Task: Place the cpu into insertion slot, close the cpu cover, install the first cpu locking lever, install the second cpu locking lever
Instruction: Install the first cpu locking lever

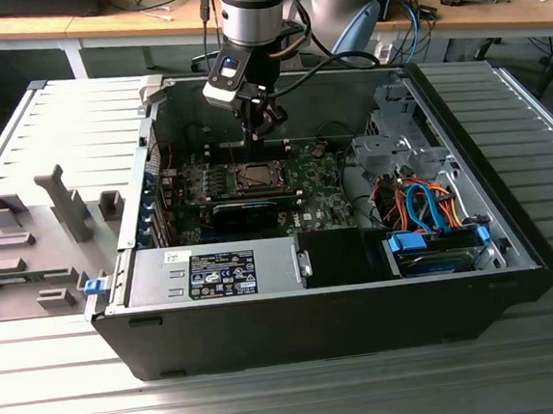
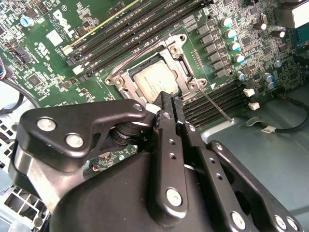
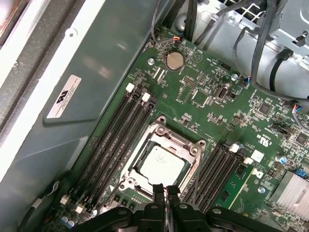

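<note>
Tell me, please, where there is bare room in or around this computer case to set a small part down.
Bare: the ribbed table on the near side of the case in the exterior view. Crowded: the motherboard around the cpu, where the pincer hangs, and the cables by the drive bay.

A silver-grey cylindrical arm [image 1: 250, 11] is seen in the exterior view. Black cables [image 1: 336, 58] are looped off it toward 4 o'clock, and a pale box [image 1: 227, 81] with a blue mark is fixed at its 7 o'clock. The gripper [image 2: 171, 99] is built of matte black links, dotted with silver screws [image 2: 74, 140] and small holes.
</note>
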Tool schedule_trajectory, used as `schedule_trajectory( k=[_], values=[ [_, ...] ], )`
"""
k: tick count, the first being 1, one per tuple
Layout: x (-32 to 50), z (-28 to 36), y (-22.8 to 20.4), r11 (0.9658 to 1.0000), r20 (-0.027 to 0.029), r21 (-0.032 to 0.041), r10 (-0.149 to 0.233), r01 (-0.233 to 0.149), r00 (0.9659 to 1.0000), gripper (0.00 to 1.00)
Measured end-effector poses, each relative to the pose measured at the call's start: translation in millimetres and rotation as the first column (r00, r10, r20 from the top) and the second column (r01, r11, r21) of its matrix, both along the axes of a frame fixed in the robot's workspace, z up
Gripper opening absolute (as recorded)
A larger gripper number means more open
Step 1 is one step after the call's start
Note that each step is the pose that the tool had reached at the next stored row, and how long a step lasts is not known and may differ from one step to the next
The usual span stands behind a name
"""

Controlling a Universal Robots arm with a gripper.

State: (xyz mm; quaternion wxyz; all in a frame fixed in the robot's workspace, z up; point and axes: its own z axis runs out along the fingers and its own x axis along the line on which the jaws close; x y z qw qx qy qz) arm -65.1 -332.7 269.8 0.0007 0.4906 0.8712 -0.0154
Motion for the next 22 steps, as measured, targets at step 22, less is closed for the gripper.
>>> schedule_trajectory(
  k=[22],
  values=[
    [0.0, 0.0, 0.0, 0.9995, 0.0, 0.0, 0.033, -0.033, 0.9995, 0.16]
  ],
)
